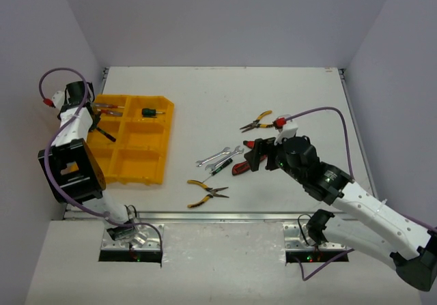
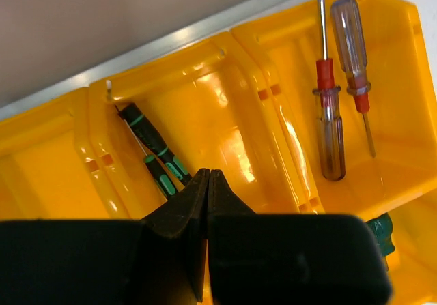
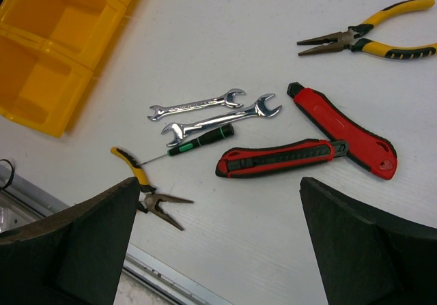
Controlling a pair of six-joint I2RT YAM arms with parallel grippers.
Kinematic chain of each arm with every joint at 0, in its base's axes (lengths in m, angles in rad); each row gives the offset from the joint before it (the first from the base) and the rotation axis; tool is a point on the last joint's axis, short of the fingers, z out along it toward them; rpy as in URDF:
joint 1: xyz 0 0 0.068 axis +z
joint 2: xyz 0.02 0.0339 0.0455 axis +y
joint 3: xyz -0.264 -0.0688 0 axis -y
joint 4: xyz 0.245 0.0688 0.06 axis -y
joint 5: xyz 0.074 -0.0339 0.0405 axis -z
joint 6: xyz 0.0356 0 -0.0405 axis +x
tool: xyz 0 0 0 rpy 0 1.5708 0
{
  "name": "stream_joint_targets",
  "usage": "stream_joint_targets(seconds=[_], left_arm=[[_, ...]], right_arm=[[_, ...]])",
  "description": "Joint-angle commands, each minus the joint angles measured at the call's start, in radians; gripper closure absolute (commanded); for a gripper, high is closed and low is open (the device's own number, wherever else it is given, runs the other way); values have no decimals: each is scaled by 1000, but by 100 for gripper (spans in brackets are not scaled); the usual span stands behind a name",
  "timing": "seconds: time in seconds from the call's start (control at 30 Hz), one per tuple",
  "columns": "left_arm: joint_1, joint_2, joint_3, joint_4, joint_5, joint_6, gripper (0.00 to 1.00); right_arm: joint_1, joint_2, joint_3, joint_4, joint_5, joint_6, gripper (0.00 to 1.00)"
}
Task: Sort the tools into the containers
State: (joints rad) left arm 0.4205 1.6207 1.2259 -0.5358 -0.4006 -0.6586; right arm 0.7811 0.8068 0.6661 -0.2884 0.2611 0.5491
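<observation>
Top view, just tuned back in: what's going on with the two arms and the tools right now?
The left gripper is shut and empty over the yellow organiser tray, where two red-handled screwdrivers share one compartment and black-and-green screwdrivers lie in the next. The right gripper is open above the table, where two red utility knives, two silver wrenches, a small green-and-black screwdriver and two yellow-handled pliers lie loose. None of those is gripped.
</observation>
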Motion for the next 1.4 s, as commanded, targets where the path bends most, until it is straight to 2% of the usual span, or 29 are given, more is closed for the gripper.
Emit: stream_joint_targets(seconds=[0.0,0.07,0.17,0.2,0.27,0.3,0.43,0.63,0.83,0.93,1.0,1.1,1.13,1.2,1.37], left_arm=[[8,-11,-2,43,91,14,98],[7,-6,0,50,156,29,84],[2,-33,2,55,200,40,39],[-3,-51,1,56,198,40,21],[-23,-84,6,48,135,44,5],[-29,-101,12,42,123,56,0],[-55,-197,49,10,85,74,0],[-127,-460,-6,17,49,80,0],[-214,-575,-119,55,132,108,0],[-264,-626,-179,57,143,127,0],[-288,-683,-207,58,185,146,0],[-291,-743,-238,53,244,190,0],[-290,-759,-243,46,248,205,0],[-292,-802,-263,33,249,247,0],[-298,-860,-360,59,259,264,0]], right_arm=[[-2,-4,1,25,16,-8,1],[-2,22,7,25,8,-5,1],[-3,73,20,23,0,3,1],[-3,100,31,18,-11,8,1],[-2,178,67,-2,-20,28,1],[-2,206,81,-12,-22,62,1],[-2,351,144,-54,-20,175,1],[0,576,249,-109,5,277,1],[20,626,292,-70,-9,360,1],[44,708,396,-174,78,476,2],[76,830,555,-386,240,630,4],[101,951,723,-628,322,789,4],[104,963,755,-669,325,809,7],[120,1040,812,-744,336,930,19],[122,1151,893,-780,285,1038,41]])
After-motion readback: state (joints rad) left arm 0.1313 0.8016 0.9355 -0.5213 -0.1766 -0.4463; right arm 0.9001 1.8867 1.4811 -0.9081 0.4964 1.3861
